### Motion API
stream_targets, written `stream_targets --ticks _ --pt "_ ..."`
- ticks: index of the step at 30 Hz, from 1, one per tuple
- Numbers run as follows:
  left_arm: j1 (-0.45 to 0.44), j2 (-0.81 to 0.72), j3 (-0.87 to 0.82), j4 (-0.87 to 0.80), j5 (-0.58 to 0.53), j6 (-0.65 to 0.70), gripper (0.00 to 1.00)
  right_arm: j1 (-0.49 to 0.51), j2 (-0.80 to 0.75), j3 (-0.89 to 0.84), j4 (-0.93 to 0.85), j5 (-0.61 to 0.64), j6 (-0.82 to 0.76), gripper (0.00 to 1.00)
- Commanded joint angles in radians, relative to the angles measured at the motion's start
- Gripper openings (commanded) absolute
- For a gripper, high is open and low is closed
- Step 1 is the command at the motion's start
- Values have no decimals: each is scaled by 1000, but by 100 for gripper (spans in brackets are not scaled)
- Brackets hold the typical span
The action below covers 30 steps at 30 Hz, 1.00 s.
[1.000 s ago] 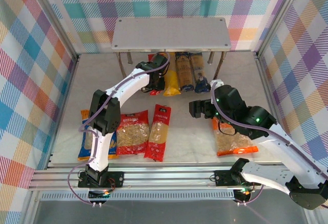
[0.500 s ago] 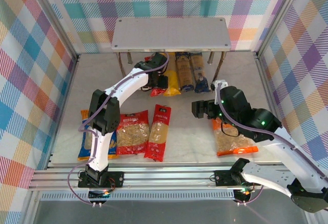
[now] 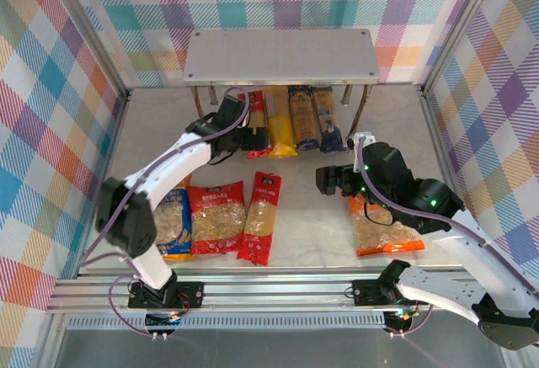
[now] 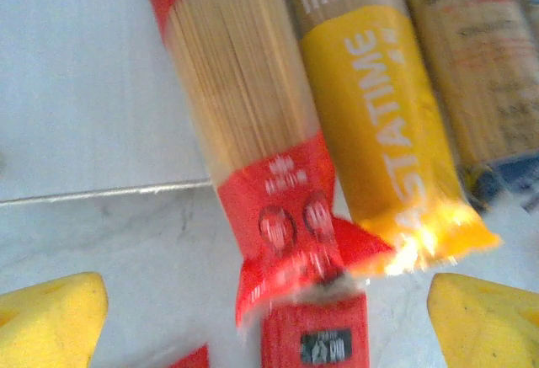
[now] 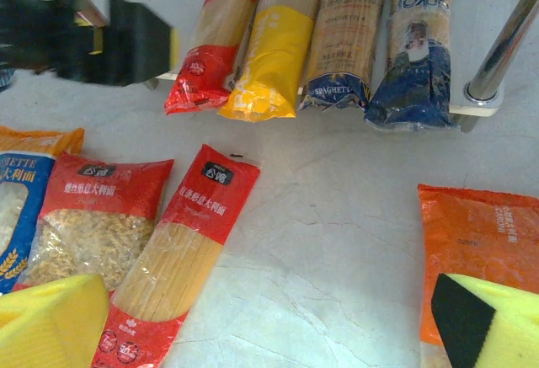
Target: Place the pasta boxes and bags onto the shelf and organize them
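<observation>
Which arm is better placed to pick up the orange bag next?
The right arm. The orange bag lies on the right half of the table, close beside the open right gripper. The left gripper, also open, is farther away, by the shelf.

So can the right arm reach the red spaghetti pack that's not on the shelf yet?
Probably yes: the pack lies flat with nothing on it, and the right gripper hangs open beside it. The left gripper is off by the shelf.
</observation>
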<state>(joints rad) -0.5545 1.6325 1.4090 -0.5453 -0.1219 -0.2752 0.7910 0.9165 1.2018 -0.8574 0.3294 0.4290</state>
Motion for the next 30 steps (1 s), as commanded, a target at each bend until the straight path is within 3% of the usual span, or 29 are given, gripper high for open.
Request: stream_targets --ticks 1,5,12,23,30 --pt "-128 -144 -119 -33 -58 63 97 -5 -2 2 1 7 5 99" --pt "-269 -233 -274 -102 -67 24 97 -4 5 -3 7 -1 14 99" --pt "-395 -295 -458 -157 -53 -161 98 -4 -12 -20 16 -23 43 99" --pt "-490 -175 -471 -157 -26 -241 99 -4 -39 -28 9 -20 49 99" --pt "-493 -94 -472 -129 -3 -254 100 -4 -57 -33 3 -15 46 99"
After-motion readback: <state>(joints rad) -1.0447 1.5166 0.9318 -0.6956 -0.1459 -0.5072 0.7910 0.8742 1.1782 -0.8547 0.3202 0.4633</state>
